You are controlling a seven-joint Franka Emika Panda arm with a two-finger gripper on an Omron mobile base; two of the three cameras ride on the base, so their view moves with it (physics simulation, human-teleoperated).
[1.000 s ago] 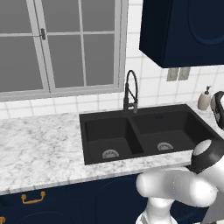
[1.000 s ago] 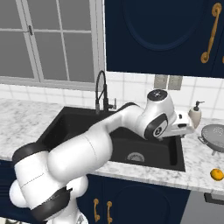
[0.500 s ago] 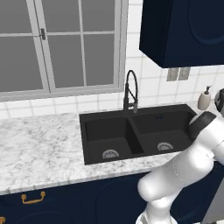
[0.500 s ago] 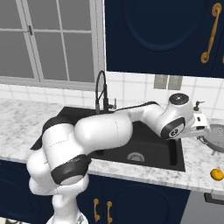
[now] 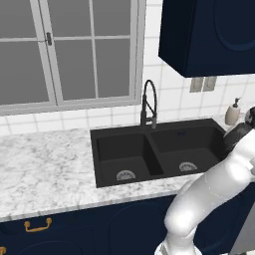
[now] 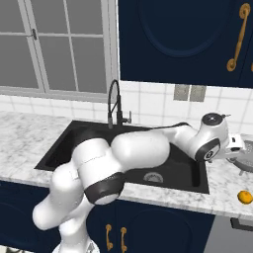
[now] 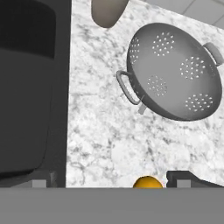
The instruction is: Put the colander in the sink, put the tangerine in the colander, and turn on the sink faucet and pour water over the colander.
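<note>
Landmark: the sink (image 6: 123, 153), a black double basin set in the marble counter (image 7: 113, 144); all places below are given relative to it.
Colander (image 7: 175, 72): upright on the counter, beside the sink's right edge and clear of the basin; one loop handle (image 7: 127, 87) faces the sink, the other points away from it.
Tangerine (image 7: 148, 182): on the counter beside the sink, nearer the front edge than the colander and apart from it.
Sink faucet (image 6: 116, 104): behind the divider between the two basins; no water visible.
Soap dispenser (image 5: 232, 112): at the back, off the sink's right rear corner, close to the colander's far rim.
Gripper (image 6: 236, 147): above the counter beside the sink's right edge, looking down on colander and fruit; fingertips (image 7: 186, 178) stand wide apart, holding nothing.
Step in hand: judged to be the approach to the colander; nothing yet placed in the sink.
Risk 1: a descent onto the curved wall rather than rim or handle would likely make the metal bowl skid away from the sink.
Risk 2: a low sweep could nudge the tangerine and roll it off the front edge.
Risk 3: pushing the colander backward could tip the soap dispenser.
Risk 4: a one-sided grasp of the handle may let the bowl swing and strike the sink's edge.
</note>
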